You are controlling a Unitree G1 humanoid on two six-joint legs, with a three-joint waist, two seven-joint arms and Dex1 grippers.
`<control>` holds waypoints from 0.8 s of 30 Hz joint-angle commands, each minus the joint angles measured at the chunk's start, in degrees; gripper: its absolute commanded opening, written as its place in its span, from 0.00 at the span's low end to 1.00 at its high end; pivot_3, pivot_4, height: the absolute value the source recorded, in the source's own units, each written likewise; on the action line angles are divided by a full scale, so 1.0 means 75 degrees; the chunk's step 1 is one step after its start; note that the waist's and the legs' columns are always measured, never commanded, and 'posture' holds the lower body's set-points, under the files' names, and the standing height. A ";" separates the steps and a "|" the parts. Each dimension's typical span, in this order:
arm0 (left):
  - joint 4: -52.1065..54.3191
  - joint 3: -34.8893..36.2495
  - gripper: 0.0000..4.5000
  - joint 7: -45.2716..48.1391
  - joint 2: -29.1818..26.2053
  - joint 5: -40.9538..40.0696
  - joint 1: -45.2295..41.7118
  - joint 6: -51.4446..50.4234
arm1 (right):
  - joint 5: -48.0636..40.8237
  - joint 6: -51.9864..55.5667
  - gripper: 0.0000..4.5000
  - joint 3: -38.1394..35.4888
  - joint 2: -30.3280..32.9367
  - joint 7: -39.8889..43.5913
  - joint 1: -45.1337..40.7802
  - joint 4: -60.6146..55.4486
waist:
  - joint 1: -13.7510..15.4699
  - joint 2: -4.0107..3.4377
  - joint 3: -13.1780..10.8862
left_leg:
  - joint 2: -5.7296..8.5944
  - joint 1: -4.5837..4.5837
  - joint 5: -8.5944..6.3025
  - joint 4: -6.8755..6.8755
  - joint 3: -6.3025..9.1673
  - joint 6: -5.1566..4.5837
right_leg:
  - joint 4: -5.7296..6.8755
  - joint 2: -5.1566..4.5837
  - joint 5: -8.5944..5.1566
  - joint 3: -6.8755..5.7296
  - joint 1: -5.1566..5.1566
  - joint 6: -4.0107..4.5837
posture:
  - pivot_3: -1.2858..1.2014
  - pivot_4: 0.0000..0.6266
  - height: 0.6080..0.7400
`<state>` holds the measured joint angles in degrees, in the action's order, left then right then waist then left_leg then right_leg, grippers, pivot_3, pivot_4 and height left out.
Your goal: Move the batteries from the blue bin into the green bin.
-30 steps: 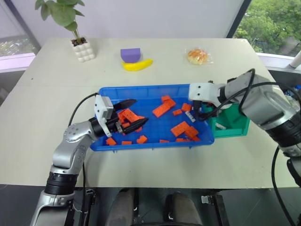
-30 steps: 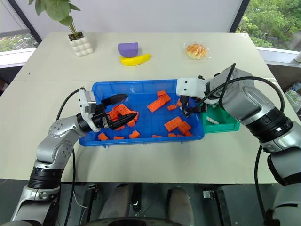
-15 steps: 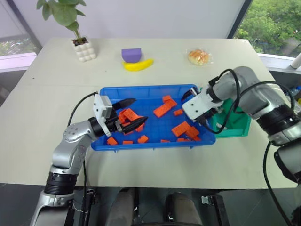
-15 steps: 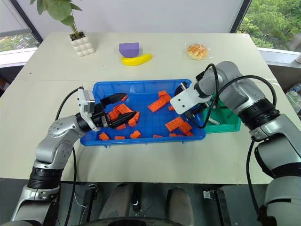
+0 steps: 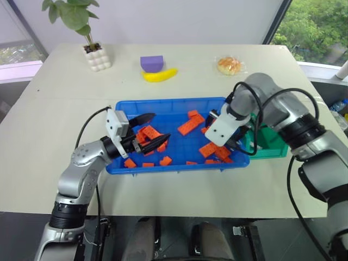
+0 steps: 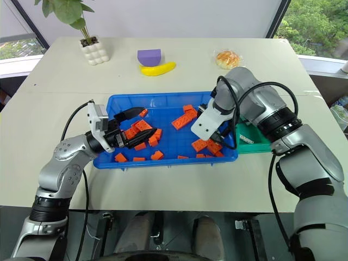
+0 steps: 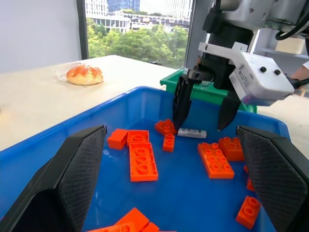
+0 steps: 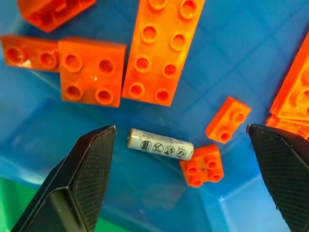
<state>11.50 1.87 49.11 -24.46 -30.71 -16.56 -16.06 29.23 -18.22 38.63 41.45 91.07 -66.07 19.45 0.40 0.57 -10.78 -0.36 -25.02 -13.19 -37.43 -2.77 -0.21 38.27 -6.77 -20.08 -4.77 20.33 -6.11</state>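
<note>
Right pincer, jaws spread wide, pointing down above a small whitish-grey cylindrical battery lying among orange toy blocks in the large blue plastic bin; left pincer open, empty.

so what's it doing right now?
Sorting batteries out of the blue bin into the green bin. The right pincer is open and pointed down over a battery lying among the orange blocks near the bin's green-bin end, not yet gripping it. The left pincer hovers open over the bin's other end, holding nothing.
</note>
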 commanded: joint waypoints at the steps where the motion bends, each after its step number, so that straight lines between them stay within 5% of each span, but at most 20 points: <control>1: 0.0085 0.0147 1.00 -0.0077 0.0093 -0.0075 -0.0162 0.0164 | 0.0671 0.0377 0.99 0.0094 -0.0245 -0.0050 -0.0279 -0.0245 | 0.0003 0.0000 0.0000 | 0.0000 0.0000 0.0000 0.0000 0.0000 0.0000 | 0.0000 0.0000 0.0000 0.0000 0.0000 0.0000 | 0.52 0.24 1.00; 24: -0.0456 0.0009 1.00 -0.0154 0.0698 0.0049 -0.0596 0.0558 | 0.2021 0.1219 0.99 0.0404 -0.0636 -0.0011 0.0071 0.1008 | 0.0039 0.0001 0.0000 | 0.0006 0.0000 0.0002 -0.0005 0.0004 0.0004 | 0.0003 0.0000 0.0000 -0.0002 -0.0005 0.0000 | 0.52 0.24 1.00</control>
<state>7.24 1.63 48.23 -19.57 -30.46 -20.67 -13.12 42.27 -11.55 41.74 36.61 90.97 -66.10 25.09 0.69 0.57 -10.78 -0.32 -25.02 -13.18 -37.46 -2.74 -0.19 38.29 -6.77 -20.08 -4.79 20.29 -6.12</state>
